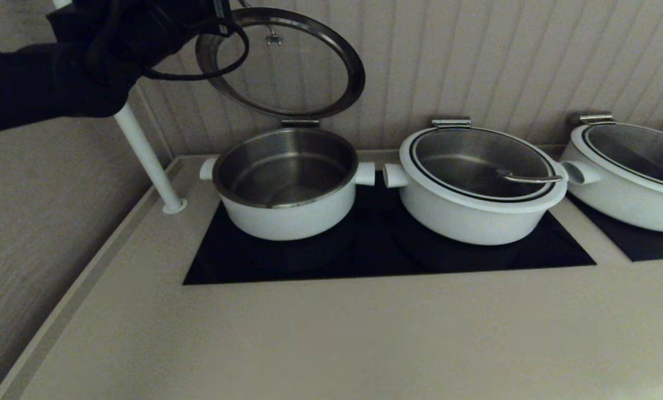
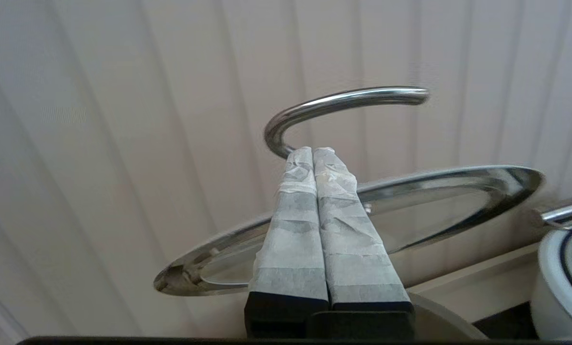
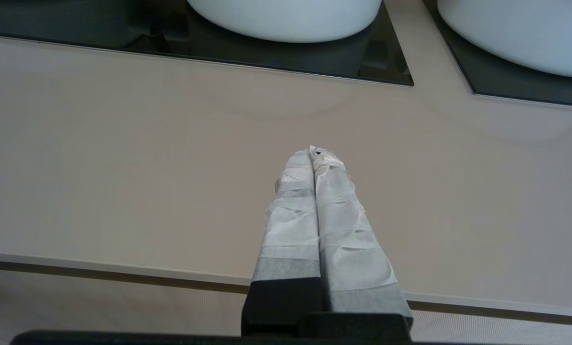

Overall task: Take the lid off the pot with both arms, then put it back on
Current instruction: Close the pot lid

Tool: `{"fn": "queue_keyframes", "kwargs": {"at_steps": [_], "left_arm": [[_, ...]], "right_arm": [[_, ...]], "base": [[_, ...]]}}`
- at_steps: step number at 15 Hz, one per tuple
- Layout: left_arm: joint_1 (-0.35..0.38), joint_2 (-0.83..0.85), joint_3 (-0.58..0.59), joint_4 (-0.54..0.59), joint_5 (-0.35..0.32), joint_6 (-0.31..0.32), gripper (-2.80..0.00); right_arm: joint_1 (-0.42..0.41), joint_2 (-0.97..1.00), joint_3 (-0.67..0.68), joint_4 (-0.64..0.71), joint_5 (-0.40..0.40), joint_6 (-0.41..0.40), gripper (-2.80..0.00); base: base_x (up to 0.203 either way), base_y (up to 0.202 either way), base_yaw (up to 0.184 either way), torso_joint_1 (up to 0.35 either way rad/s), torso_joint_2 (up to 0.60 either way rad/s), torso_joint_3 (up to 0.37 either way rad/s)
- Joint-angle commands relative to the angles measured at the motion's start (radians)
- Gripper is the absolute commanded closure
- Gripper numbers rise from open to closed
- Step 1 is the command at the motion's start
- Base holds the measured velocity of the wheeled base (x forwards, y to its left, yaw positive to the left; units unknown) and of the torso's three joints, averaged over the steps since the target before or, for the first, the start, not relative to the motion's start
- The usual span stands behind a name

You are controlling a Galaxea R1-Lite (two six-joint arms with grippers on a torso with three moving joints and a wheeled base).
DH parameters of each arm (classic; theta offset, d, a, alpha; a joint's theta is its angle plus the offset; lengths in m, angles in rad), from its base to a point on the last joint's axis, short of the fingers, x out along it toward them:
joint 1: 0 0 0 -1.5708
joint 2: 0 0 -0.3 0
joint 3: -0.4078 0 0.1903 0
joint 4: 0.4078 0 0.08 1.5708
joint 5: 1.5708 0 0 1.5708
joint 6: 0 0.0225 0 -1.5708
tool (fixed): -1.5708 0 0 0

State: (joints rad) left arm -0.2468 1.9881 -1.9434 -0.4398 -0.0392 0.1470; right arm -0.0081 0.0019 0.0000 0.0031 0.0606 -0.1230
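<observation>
Left wrist view: the lid's [image 2: 439, 206] wire handle is behind the shut, empty left gripper [image 2: 313, 152] above the pot [image 1: 287, 186] (right gripper [image 3: 313, 152] pressed together over the desk [image 3: 122, 158]).

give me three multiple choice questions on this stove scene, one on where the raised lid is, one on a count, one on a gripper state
1. Where is the lid?
A. tilted up above the back of the pot
B. flat on the counter
C. on the middle pot

2. How many white pots show in the head view?
A. one
B. two
C. three

3. How does the left gripper stand?
A. wide open beside the lid
B. shut empty by the lid's wire handle
C. resting on the counter

Answers:
1 A: the pot's steel bowl lies open, with the lid raised over its hinge bracket.
2 C: three stand in a row on the black cooktops.
3 B: its taped fingertips meet in front of the loop.
</observation>
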Motion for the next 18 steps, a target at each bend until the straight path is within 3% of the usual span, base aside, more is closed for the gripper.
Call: {"fn": "queue_keyframes", "kwargs": {"at_steps": [1, 4, 18], "left_arm": [[0.001, 0.025, -0.002, -0.033, -0.002, 0.000, 0.00], [0.000, 0.068, -0.002, -0.100, -0.004, 0.000, 0.00], [-0.002, 0.087, 0.000, -0.091, -0.005, 0.005, 0.00]], "right_arm": [[0.000, 0.001, 0.000, 0.000, 0.001, -0.001, 0.00], [0.000, 0.001, 0.000, 0.000, 0.001, -0.001, 0.00], [0.000, 0.000, 0.000, 0.000, 0.001, -0.001, 0.00]], "base": [[0.000, 0.000, 0.000, 0.000, 0.00, 0.000], [0.000, 0.000, 0.000, 0.000, 0.00, 0.000], [0.000, 0.000, 0.000, 0.000, 0.00, 0.000]]}}
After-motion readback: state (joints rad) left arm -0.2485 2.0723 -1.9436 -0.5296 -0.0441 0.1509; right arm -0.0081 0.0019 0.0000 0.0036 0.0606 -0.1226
